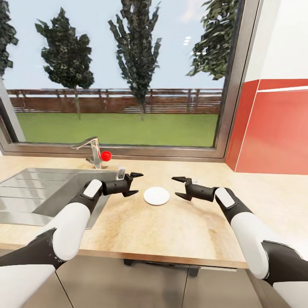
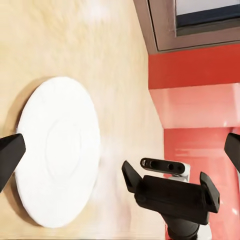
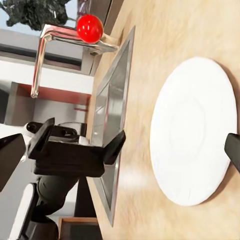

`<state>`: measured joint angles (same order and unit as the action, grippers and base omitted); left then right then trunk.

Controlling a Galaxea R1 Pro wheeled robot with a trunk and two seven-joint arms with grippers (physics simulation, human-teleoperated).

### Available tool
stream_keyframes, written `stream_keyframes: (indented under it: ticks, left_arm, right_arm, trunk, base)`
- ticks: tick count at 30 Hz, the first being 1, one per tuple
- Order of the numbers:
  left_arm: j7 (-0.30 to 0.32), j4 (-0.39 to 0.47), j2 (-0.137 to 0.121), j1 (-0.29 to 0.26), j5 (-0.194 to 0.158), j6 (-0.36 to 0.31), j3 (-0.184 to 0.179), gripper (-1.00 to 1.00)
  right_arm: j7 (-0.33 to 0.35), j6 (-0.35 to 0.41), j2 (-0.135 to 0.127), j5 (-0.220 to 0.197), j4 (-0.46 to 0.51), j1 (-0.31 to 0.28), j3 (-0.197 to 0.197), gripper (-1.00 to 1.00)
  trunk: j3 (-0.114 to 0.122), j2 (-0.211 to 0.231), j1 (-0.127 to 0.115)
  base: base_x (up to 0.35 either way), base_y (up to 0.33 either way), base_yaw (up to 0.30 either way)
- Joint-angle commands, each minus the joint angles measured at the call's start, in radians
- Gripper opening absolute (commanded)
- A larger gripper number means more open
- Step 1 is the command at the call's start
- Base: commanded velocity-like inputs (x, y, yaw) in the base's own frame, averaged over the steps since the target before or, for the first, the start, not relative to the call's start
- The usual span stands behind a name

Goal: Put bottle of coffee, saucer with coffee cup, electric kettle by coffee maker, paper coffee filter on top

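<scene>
White saucer [image 1: 156, 196] flat on worktop [image 1: 179, 226], right of sink [image 1: 47, 188]. Left gripper [image 1: 136, 184] and right gripper [image 1: 179, 187] flank saucer, fingers spread wide, holding nothing.

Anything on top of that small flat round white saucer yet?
Nothing: the small flat round white saucer lies bare on the light tan wood-look countertop, between the open left gripper and right gripper. Its underside is hidden.

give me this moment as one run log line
saucer: flat on countertop | left gripper: open, beside it | right gripper: open, opposite side
</scene>
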<state>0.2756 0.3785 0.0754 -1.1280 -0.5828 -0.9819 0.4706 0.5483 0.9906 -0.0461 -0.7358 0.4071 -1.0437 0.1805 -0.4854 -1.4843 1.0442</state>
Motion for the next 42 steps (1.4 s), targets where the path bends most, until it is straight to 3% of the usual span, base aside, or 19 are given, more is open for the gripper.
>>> stream_keyframes:
  ticks: [1, 8, 17, 28, 42]
  left_arm:
    - [0.005, -0.004, 0.001, -0.001, 0.009, -0.004, 0.008, 1.00]
    - [0.002, -0.023, 0.016, -0.001, 0.009, 0.003, 0.009, 1.00]
    - [0.000, -0.024, 0.021, -0.001, 0.011, 0.005, 0.008, 1.00]
    - [-0.002, -0.023, 0.020, -0.001, 0.011, 0.014, 0.006, 1.00]
    - [-0.009, -0.025, 0.020, -0.001, 0.016, 0.029, 0.004, 1.00]
  right_arm:
    - [0.005, 0.005, 0.001, 0.008, -0.001, -0.001, 0.007, 1.00]
    - [0.003, 0.004, 0.002, 0.009, -0.002, -0.001, 0.007, 1.00]
    - [-0.167, 0.000, 0.005, 0.003, 0.002, -0.001, 0.008, 1.00]
    - [-0.179, 0.000, 0.026, 0.005, 0.002, -0.001, 0.008, 1.00]
    - [-0.180, 0.000, 0.031, 0.006, 0.002, -0.001, 0.008, 1.00]
  trunk:
    - [-0.001, -0.001, 0.000]
    - [-0.001, -0.001, 0.000]
    - [-0.001, -0.001, 0.000]
    - [-0.001, -0.001, 0.000]
    - [-0.001, -0.001, 0.000]
  base:
    - [0.000, 0.000, 0.000]
    - [0.000, 0.000, 0.000]
    - [0.000, 0.000, 0.000]
    - [0.000, 0.000, 0.000]
    - [0.000, 0.000, 0.000]
